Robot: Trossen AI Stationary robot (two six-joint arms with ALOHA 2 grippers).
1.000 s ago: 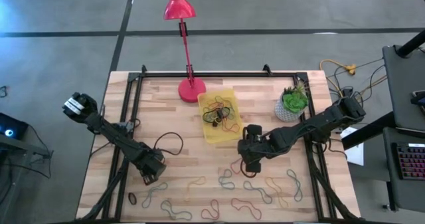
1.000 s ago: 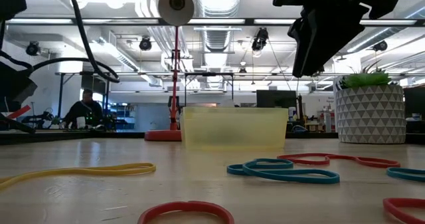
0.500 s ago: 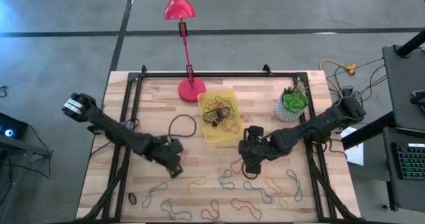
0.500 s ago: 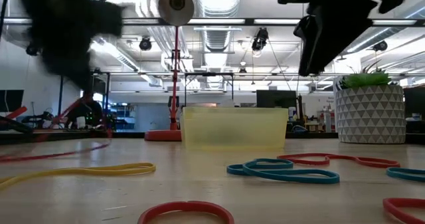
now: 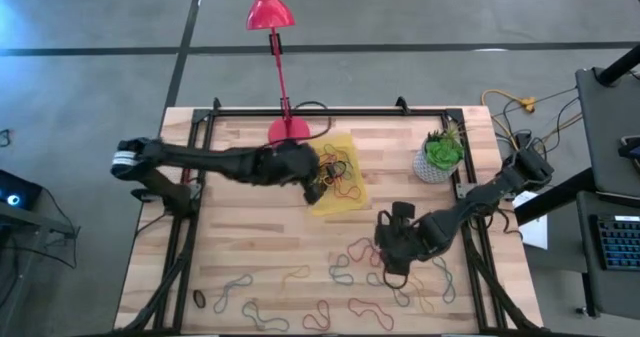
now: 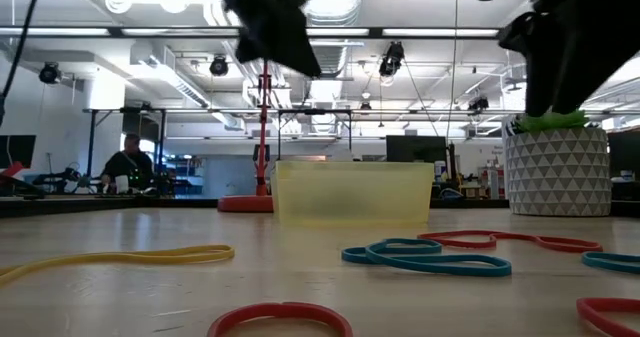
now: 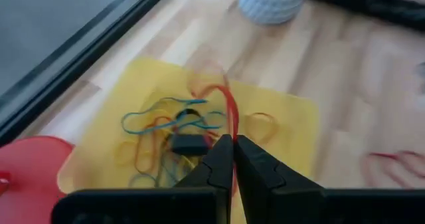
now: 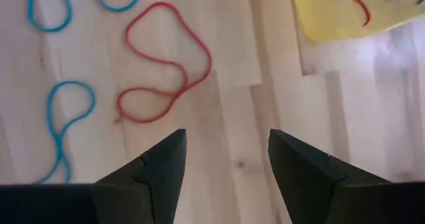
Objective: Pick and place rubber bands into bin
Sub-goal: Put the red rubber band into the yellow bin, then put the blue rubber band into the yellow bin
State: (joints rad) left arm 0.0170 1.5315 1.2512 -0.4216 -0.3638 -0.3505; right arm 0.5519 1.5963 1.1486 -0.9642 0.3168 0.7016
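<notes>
Swinging up from the lower left a second ago, the left gripper (image 7: 232, 159) now hangs over the translucent yellow plastic bin (image 5: 352, 199) mid-frame, fingers pinching a thin red rubber band (image 7: 230, 111), so a drop looks next, while the right gripper (image 8: 226, 167) hovers spread over bands on the table.

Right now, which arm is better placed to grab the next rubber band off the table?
The right. Its gripper hangs open above loose bands, a red rubber band just ahead of its fingers. The left gripper is busy over the yellow bin, shut on a red band.
</notes>
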